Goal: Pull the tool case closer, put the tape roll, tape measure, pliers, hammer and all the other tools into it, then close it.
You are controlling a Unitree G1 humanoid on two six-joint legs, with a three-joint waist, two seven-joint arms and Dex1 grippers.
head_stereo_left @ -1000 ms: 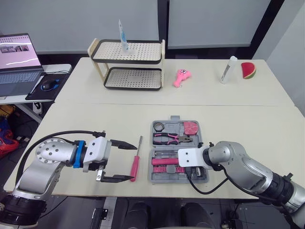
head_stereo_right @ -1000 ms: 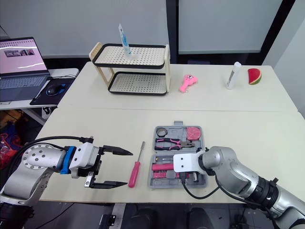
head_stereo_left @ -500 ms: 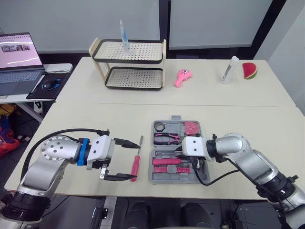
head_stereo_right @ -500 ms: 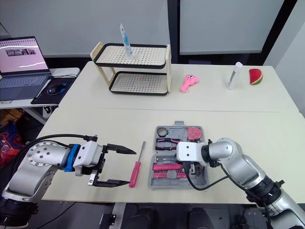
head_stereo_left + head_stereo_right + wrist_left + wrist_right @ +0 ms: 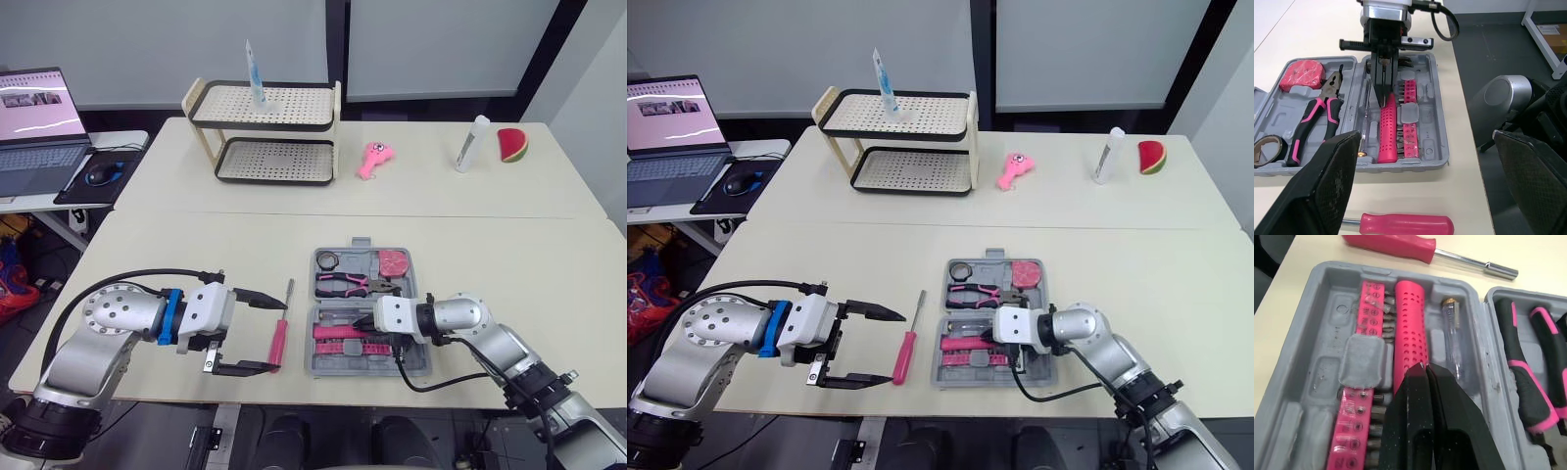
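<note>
The grey tool case (image 5: 423, 364) lies open near the table's front edge. It holds the tape roll (image 5: 327, 259), the pink tape measure (image 5: 392, 262), the pliers (image 5: 345, 284) and the pink-handled hammer (image 5: 1387, 132). My right gripper (image 5: 1425, 368) is shut with nothing in it, its tips over the hammer handle (image 5: 1409, 328) inside the case. A pink-handled screwdriver (image 5: 279, 343) lies on the table just left of the case. My left gripper (image 5: 278, 336) is open, with its fingertips just left of the screwdriver (image 5: 1405, 224).
A two-tier shelf rack (image 5: 265, 132) stands at the back left. A pink toy (image 5: 372, 157), a white bottle (image 5: 470, 142) and a watermelon slice (image 5: 509, 144) sit along the far table. A laptop (image 5: 34, 127) stands on a side desk to the left.
My right arm has shifted a little while its shut gripper stays over the case. The left gripper has edged a little towards the screwdriver.
</note>
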